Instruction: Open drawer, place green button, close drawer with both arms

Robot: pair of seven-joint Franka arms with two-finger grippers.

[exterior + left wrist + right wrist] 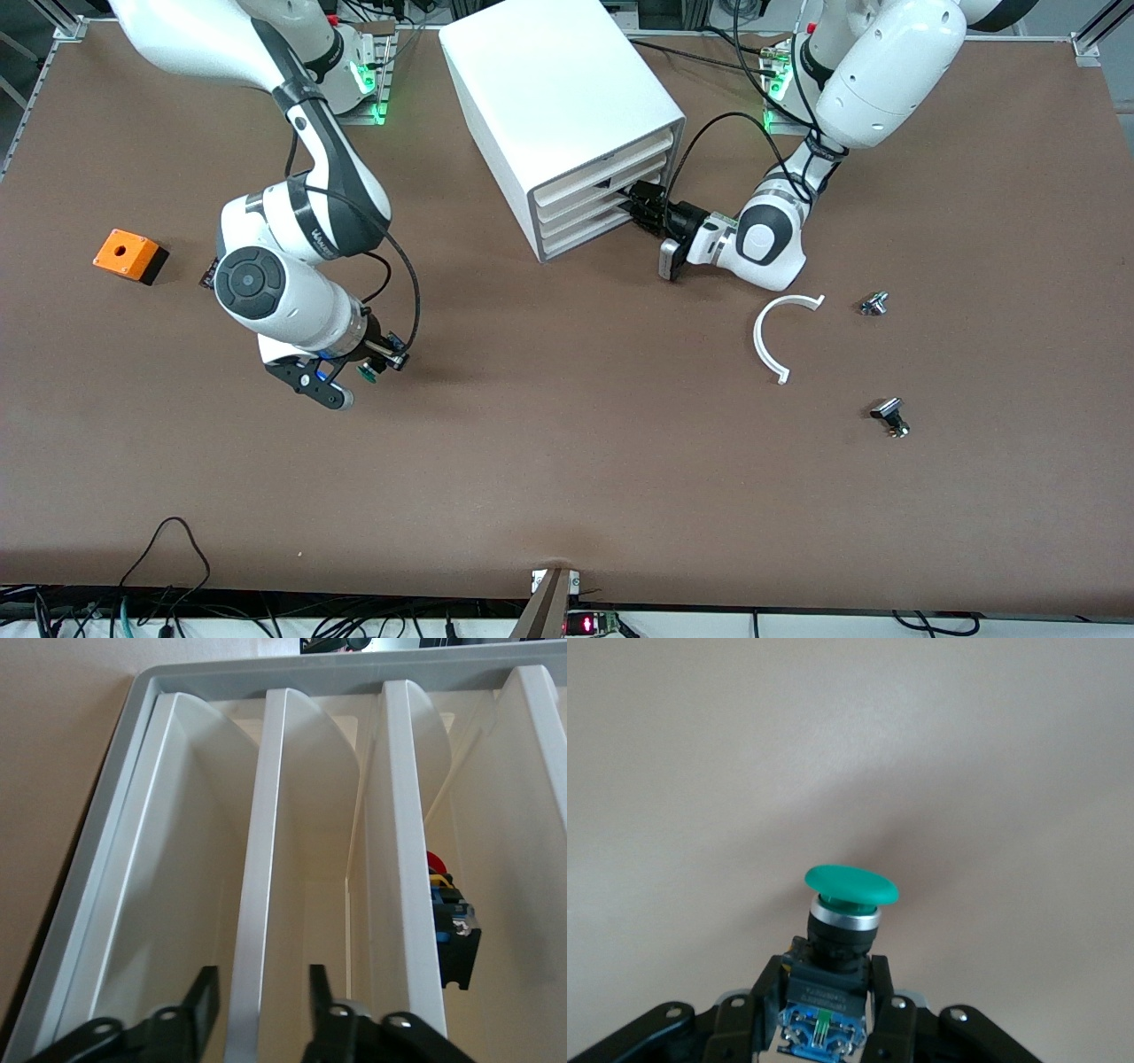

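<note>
Right gripper [824, 1010] holds button [849, 890] above brown table [567, 461].

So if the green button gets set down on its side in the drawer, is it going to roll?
Probably a little: the button, held in the right pincer, has a round domed cap and collar. Its squarish black and blue body should stop it soon. It looks rigid and probably light.

The front view looks down from high across the table [567, 496] at both arms' bases, while the 2 wrist views sit close, 1 facing the cabinet [567, 115], 1 the tabletop.
</note>
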